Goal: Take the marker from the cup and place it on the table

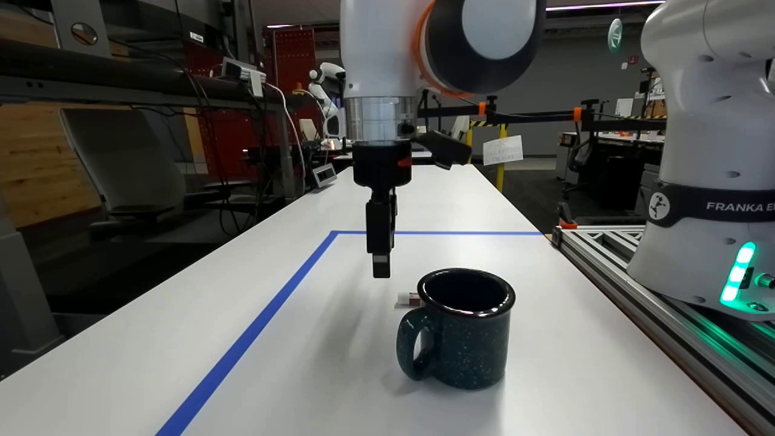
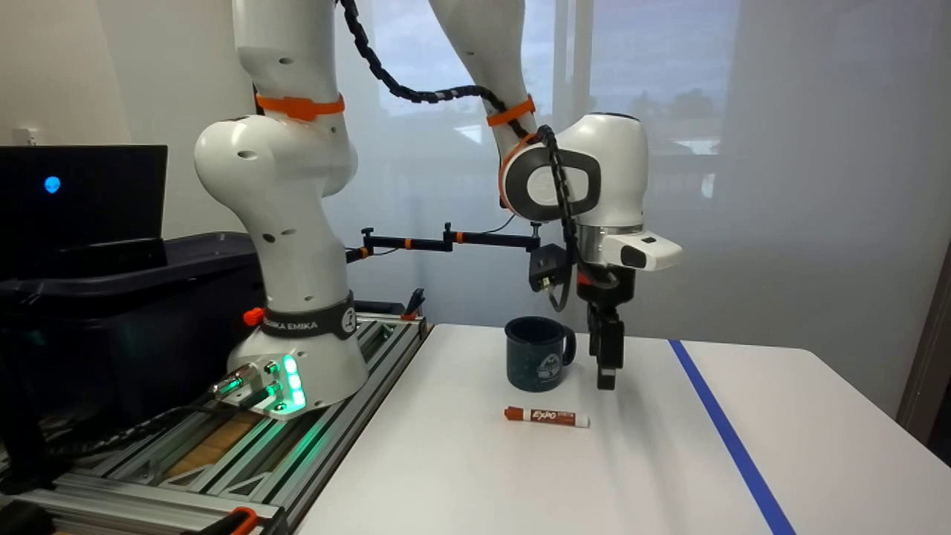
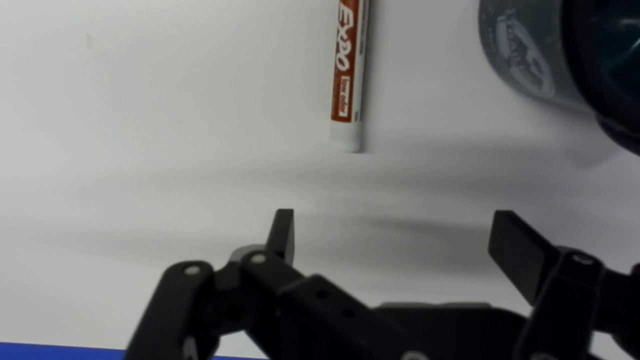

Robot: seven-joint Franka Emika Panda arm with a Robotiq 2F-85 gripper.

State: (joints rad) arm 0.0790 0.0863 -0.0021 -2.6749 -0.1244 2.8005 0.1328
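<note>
The marker [image 2: 547,417] lies flat on the white table [image 2: 461,475], outside the mug [image 2: 524,364] and a little apart from it. White surface spreads between the marker's white end [image 2: 583,421] and the blue tape [image 2: 716,416], and more of it reaches back to the table's edge, where a metal rail [image 2: 349,416] runs along. The gripper [image 3: 392,240] hangs inside the tape, near the mug's handle [image 1: 405,348], so that side is the tight one. Its jaws stand wide apart, with tabletop showing between them. How high the fingertips [image 1: 381,267] are off the table, I can't quite judge.

In an exterior view the marker shows whole, brown cap [image 2: 513,414] and lettering included; in an exterior view the mug blocks most of it, and just the white end [image 1: 404,299] and a bit of brown peek past the rim. The wrist view brings up the small print [image 3: 343,97] and the white end pointing toward the gripper, while the cap runs out of sight and the mug is cut off at the corner.

Soft grey shadows [image 3: 430,229] lie on the tabletop under the gripper, and the tape turns a corner. Around it: a robot arm [image 2: 297,215] with green lights [image 2: 294,383] at its base, a laptop [image 2: 82,200] by a dark bin [image 2: 126,334], a pale window [image 2: 661,59] and an office chair [image 1: 124,157].
</note>
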